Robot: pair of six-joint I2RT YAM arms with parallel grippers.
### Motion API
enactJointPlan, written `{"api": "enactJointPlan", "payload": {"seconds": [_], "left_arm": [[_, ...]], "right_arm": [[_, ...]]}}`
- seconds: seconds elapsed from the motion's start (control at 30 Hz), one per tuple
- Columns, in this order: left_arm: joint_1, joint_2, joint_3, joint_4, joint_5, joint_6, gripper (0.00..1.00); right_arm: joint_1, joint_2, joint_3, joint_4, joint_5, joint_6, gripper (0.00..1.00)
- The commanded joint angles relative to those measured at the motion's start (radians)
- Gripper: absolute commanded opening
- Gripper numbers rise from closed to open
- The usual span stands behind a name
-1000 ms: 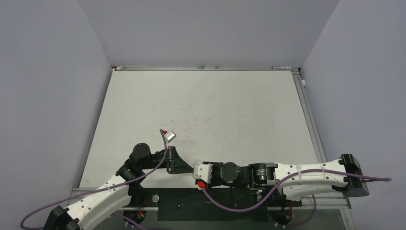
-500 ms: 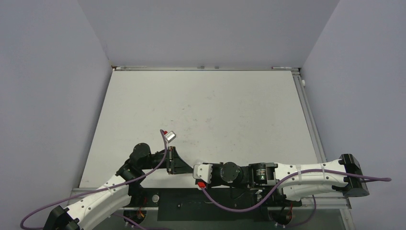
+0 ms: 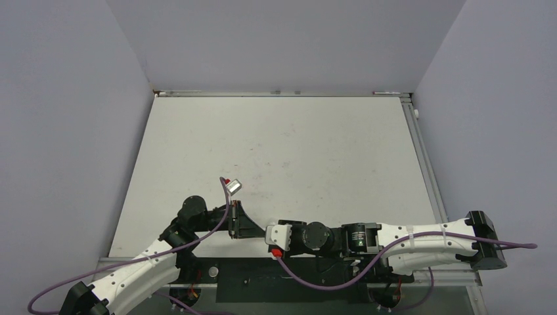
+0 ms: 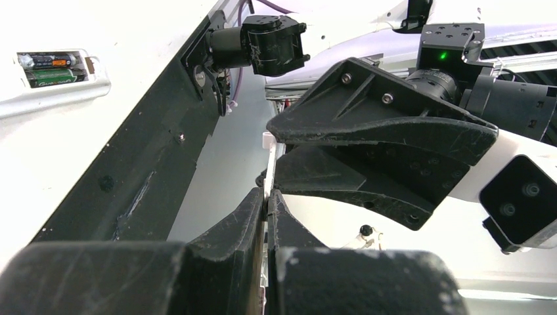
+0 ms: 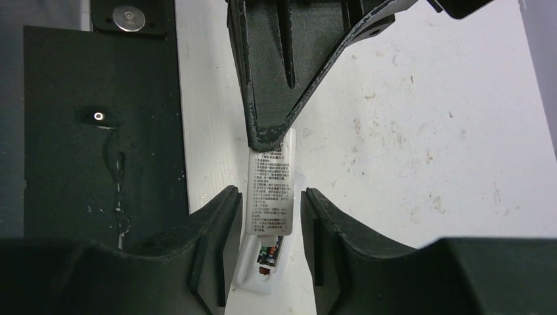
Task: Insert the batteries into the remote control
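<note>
The white remote control (image 4: 56, 92) lies back up near the table's near edge. Two batteries (image 4: 46, 69) sit side by side in its open bay. In the right wrist view the remote (image 5: 259, 262) lies below my jaws with the batteries (image 5: 268, 252) partly showing. My left gripper (image 4: 268, 193) is shut on a thin white battery cover (image 4: 268, 164), seen edge-on. The cover's printed label (image 5: 270, 190) hangs over the bay. My right gripper (image 5: 270, 230) is open, one finger on each side of the cover and remote. In the top view both grippers (image 3: 242, 223) (image 3: 266, 235) meet and hide the remote.
A black mounting plate (image 5: 98, 131) runs along the table's near edge just in front of the remote; it also shows in the top view (image 3: 276, 279). The white table (image 3: 282, 144) stretches away to grey walls on three sides.
</note>
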Motion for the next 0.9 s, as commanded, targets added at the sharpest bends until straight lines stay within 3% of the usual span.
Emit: {"api": "enactJointPlan", "payload": {"seconds": [0.0, 0.17, 0.43, 0.87], "left_arm": [[0.003, -0.001, 0.056, 0.051, 0.029, 0.01, 0.0], [0.002, 0.0, 0.06, 0.051, 0.032, 0.012, 0.0], [0.003, 0.004, 0.063, 0.034, 0.032, 0.025, 0.0], [0.002, -0.009, 0.089, -0.064, 0.015, 0.078, 0.0]], "right_arm": [[-0.006, -0.024, -0.002, 0.005, 0.035, 0.008, 0.4], [-0.006, -0.021, 0.001, -0.008, 0.045, 0.009, 0.41], [-0.006, -0.033, 0.008, -0.024, 0.039, 0.007, 0.34], [-0.006, -0.009, 0.041, -0.07, 0.057, 0.008, 0.39]]}}
